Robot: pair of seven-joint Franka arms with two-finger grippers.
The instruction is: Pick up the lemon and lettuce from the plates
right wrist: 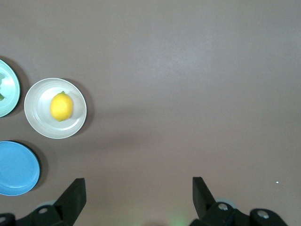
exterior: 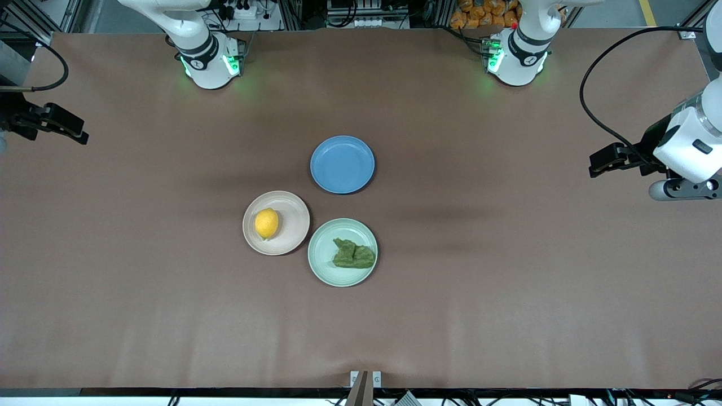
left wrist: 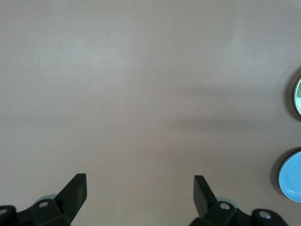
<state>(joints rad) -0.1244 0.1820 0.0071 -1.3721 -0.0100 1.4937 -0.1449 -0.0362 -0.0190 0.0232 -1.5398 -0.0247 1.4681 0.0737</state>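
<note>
The yellow lemon [exterior: 266, 223] lies on the beige-pink plate [exterior: 296, 216] near the table's middle. The dark green lettuce [exterior: 353, 255] lies on the mint green plate [exterior: 323, 237], beside it and slightly nearer the front camera. My left gripper [exterior: 599, 163] is open and empty, up over the left arm's end of the table. My right gripper [exterior: 79, 133] is open and empty over the right arm's end. The right wrist view shows the open gripper [right wrist: 139, 195], the lemon [right wrist: 61, 106], its plate [right wrist: 40, 120] and the mint plate's edge [right wrist: 9, 87]. The left wrist view shows the open gripper [left wrist: 140, 193] and the mint plate's rim [left wrist: 297, 96].
An empty blue plate [exterior: 342, 164] sits farther from the front camera than the two other plates; it also shows in the left wrist view [left wrist: 291, 176] and the right wrist view [right wrist: 16, 167]. The brown table [exterior: 507, 282] stretches bare around the plates.
</note>
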